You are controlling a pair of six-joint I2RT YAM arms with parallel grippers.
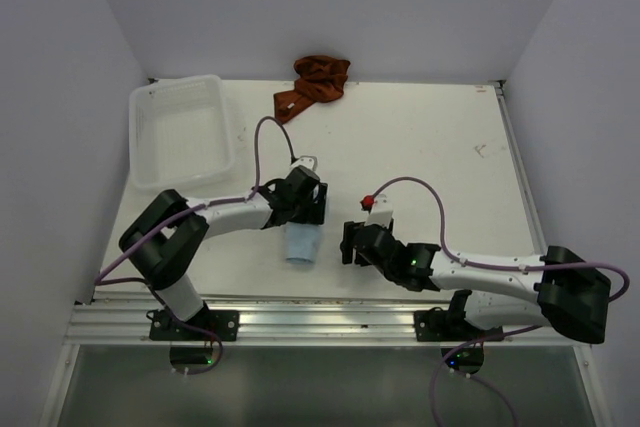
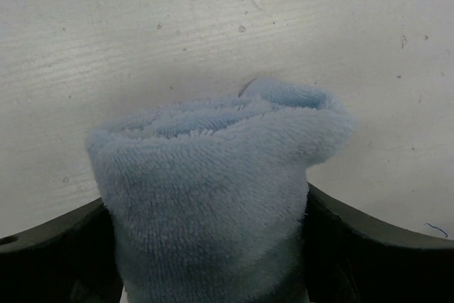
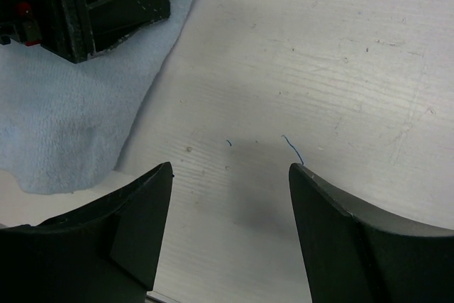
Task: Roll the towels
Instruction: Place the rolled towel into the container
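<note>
Blue towel [image 2: 213,175], rolled, clamped in the left end effector [image 1: 303,219].
It is near the bench's [image 1: 430,147] front edge. The left wrist view cuts off its lower end, and from above the arm hides its far end. The right end effector [image 3: 230,196] gapes wide and empty just beside it. A rust towel [image 1: 315,85] lies crumpled at the back.

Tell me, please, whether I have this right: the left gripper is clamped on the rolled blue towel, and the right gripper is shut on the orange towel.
Not quite. The right gripper is open and holds nothing, over the table, as the right wrist view shows; the orange towel lies at the far edge. The left gripper is indeed clamped on the rolled blue towel.
</note>
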